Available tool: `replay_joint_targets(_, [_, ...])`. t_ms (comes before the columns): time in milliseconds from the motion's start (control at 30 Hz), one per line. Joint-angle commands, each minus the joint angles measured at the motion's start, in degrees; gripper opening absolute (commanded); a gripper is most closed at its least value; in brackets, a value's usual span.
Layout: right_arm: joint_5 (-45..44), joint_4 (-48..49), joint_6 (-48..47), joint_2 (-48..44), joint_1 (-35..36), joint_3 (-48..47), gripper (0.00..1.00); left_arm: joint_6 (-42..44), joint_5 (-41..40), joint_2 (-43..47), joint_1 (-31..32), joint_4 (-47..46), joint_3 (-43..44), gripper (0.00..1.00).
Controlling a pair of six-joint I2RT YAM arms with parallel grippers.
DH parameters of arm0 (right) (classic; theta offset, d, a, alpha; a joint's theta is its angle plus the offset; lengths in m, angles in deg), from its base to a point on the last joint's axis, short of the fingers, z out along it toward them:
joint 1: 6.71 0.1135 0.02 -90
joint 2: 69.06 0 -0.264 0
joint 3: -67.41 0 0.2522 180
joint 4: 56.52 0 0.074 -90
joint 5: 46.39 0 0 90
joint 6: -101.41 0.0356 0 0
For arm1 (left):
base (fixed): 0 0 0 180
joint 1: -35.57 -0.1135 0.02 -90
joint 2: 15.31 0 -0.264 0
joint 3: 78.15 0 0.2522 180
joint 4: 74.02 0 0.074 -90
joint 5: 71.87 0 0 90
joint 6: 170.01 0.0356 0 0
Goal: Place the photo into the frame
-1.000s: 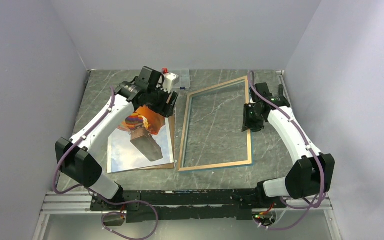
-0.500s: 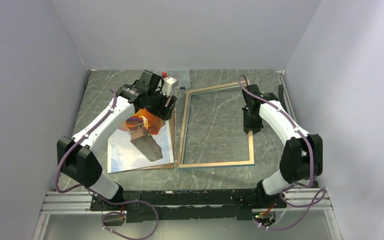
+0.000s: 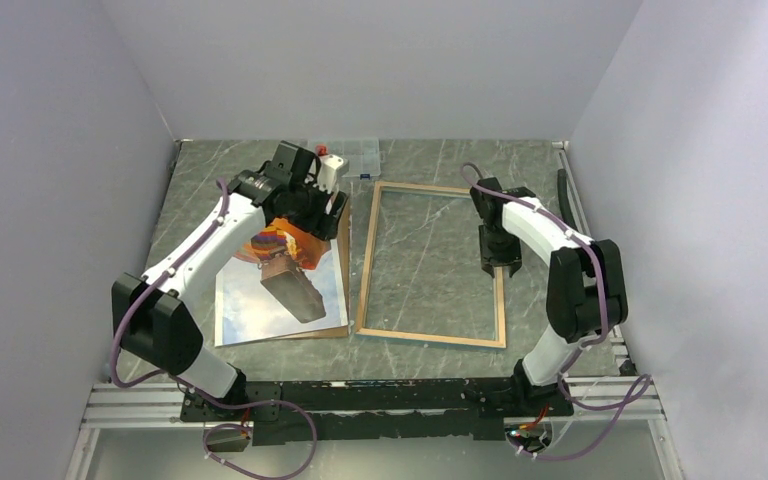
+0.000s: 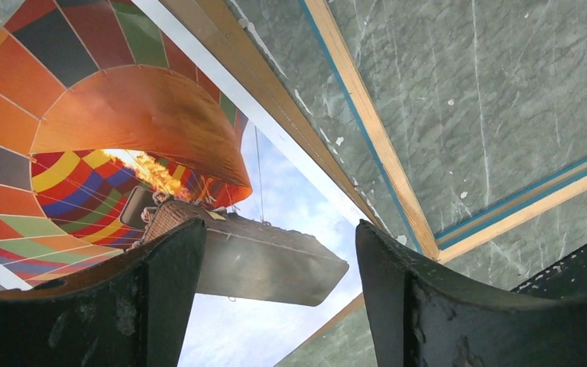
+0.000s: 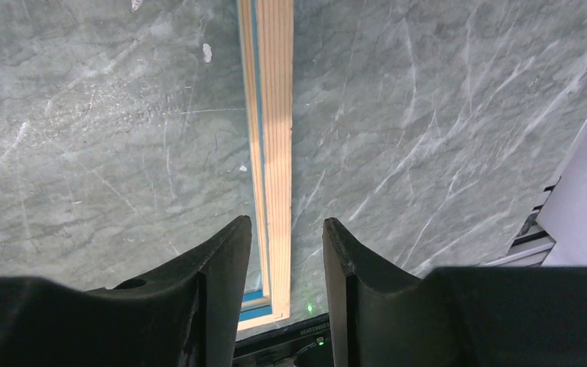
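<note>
The photo point(image 3: 280, 295) of an orange-red balloon lies face up on the table's left half, on a thin brown backing board point(image 3: 345, 262). My left gripper point(image 3: 312, 215) is open and empty high above the photo's far right part; in the left wrist view its jaws point(image 4: 279, 229) hover over the basket in the print point(image 4: 122, 115). The frame point(image 3: 363, 270) lies flat to the right, wood back up. My right gripper point(image 3: 497, 262) is open, with one jaw on each side of the frame's right rim point(image 5: 275, 115) and a gap either side.
A small clear plastic box point(image 3: 358, 153) stands at the back, behind my left gripper. Grey walls close the table on three sides. A black rail point(image 3: 380, 395) runs along the near edge.
The frame's right side was raised at my right gripper; it has come down and the frame now lies flat. The right arm swung inward and down. My left gripper shifted slightly.
</note>
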Motion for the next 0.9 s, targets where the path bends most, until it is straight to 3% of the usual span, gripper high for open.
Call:
replay_joint_targets(0, [-2.8, 0.6, 1.3, 1.0, 0.3, -1.2, 0.44, 1.0, 2.0, 3.6, -0.8, -1.9, -0.3, 0.77])
replay_joint_targets(167, [-3.4, 1.7, 6.4, -1.4, 3.3, -4.9, 0.48, 0.8, 4.0, 3.7, -3.2, 0.2, 1.4, 0.79])
replay_joint_targets(333, [-2.5, 7.8, 13.9, 1.6, 17.8, -12.9, 0.63, 0.2, 8.1, 2.2, -11.8, 3.1, 3.0, 0.86])
replay_joint_targets(500, [-0.9, 15.7, 17.5, 12.3, 27.9, -22.0, 0.69, 2.2, 9.6, 2.8, -22.7, 5.9, 2.9, 0.9])
replay_joint_targets(700, [-0.6, 16.5, 18.4, 25.6, 32.1, -34.0, 0.69, 5.6, 9.9, 2.8, -35.8, 7.9, 1.9, 0.92])
replay_joint_targets(867, [-0.3, 18.3, 17.6, 29.3, 32.6, -33.8, 0.66, 7.7, 9.2, -0.2, -43.4, 7.9, 1.4, 0.92])
